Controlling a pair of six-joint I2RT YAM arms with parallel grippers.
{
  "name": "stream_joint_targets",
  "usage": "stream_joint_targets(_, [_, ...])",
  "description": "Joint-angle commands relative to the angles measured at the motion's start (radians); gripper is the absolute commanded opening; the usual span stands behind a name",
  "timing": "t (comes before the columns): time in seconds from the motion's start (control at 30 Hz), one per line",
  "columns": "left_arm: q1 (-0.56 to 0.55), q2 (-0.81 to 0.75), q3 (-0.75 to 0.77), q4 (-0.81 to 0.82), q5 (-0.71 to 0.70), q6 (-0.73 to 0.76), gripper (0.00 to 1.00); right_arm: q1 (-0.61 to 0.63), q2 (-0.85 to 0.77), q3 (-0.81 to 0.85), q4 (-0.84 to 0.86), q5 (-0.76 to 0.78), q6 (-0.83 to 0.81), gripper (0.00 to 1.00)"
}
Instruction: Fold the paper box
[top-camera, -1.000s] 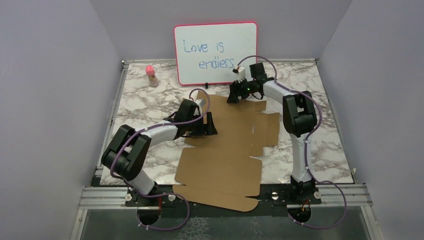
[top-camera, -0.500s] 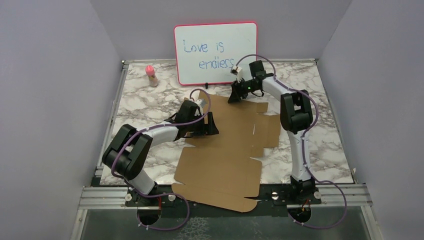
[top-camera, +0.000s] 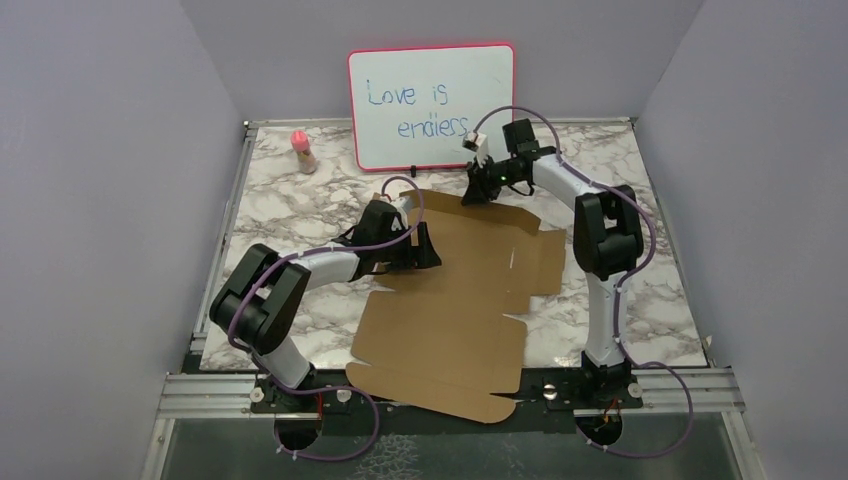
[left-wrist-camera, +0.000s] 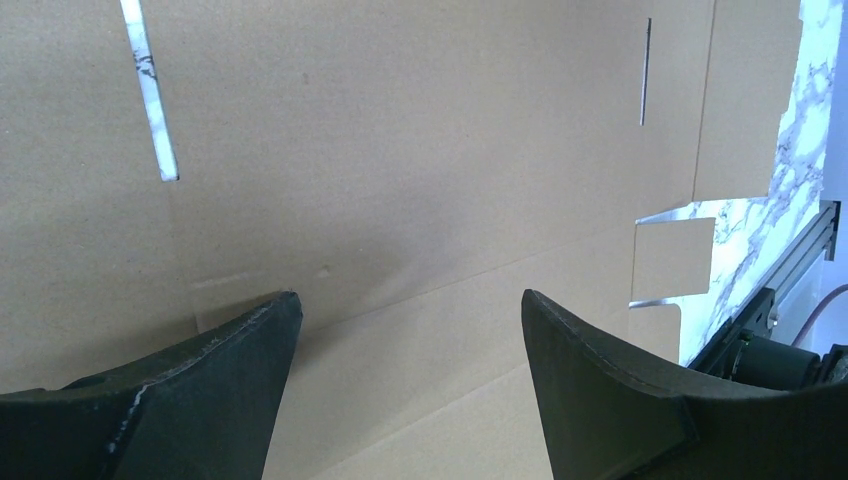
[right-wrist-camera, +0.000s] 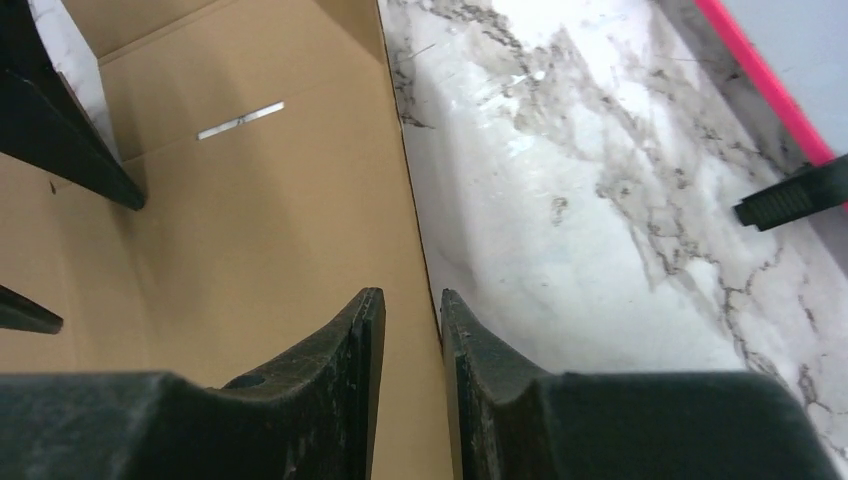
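The paper box (top-camera: 450, 300) is a brown die-cut sheet with slots and flaps, spread over the marble table, its near end past the table's front edge. My left gripper (top-camera: 428, 247) hovers low over the sheet's left-middle part, open wide, with bare cardboard (left-wrist-camera: 400, 150) between the fingers (left-wrist-camera: 408, 295). My right gripper (top-camera: 475, 195) is at the sheet's far edge. In the right wrist view its jaws (right-wrist-camera: 412, 292) stand only a narrow gap apart, astride the cardboard's (right-wrist-camera: 250, 200) edge, with tan sheet showing in the gap.
A red-framed whiteboard (top-camera: 430, 105) stands at the back, one black foot (right-wrist-camera: 790, 200) close to the right gripper. A small pink-capped bottle (top-camera: 302, 150) sits at the back left. Purple walls close in three sides. The left gripper's fingers (right-wrist-camera: 60, 140) show in the right wrist view.
The right gripper's jaws have narrowed from wide open to a slim gap at the sheet's far edge, and the right elbow swung outward. The sheet's far flap has bent upward. The left gripper barely moved.
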Motion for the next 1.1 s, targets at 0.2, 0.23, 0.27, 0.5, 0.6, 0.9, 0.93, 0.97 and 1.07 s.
stream_joint_targets(0.2, [-0.013, 0.081, -0.036, -0.014, -0.008, 0.001, 0.84, 0.101, -0.125, -0.175, 0.078, 0.225, -0.027, 0.3])
stream_joint_targets(0.23, [-0.014, 0.081, -0.037, -0.013, -0.008, 0.001, 0.84, 0.104, -0.132, -0.185, 0.09, 0.249, -0.03, 0.3])
stream_joint_targets(0.27, [-0.014, 0.08, -0.038, -0.013, -0.008, 0.001, 0.84, 0.107, -0.133, -0.19, 0.099, 0.272, -0.034, 0.3])
stream_joint_targets(0.5, [-0.013, 0.054, -0.025, -0.019, -0.005, 0.003, 0.84, 0.124, -0.125, -0.153, 0.086, 0.369, -0.079, 0.3])
stream_joint_targets(0.6, [-0.012, 0.047, -0.008, -0.031, -0.01, 0.009, 0.84, 0.134, -0.111, -0.13, 0.059, 0.404, -0.102, 0.27])
stream_joint_targets(0.9, [0.066, -0.02, 0.125, -0.134, 0.06, 0.024, 0.85, 0.158, -0.136, -0.07, -0.016, 0.472, -0.17, 0.06])
stream_joint_targets(0.93, [0.082, -0.04, 0.15, -0.167, 0.057, 0.037, 0.85, 0.163, -0.141, -0.065, -0.019, 0.492, -0.179, 0.04])
stream_joint_targets(0.97, [0.103, -0.056, 0.174, -0.2, 0.053, 0.051, 0.85, 0.169, -0.147, -0.062, -0.022, 0.505, -0.19, 0.03])
stream_joint_targets(1.07, [0.171, -0.117, 0.245, -0.289, 0.031, 0.109, 0.87, 0.196, -0.162, -0.063, -0.008, 0.599, -0.224, 0.01])
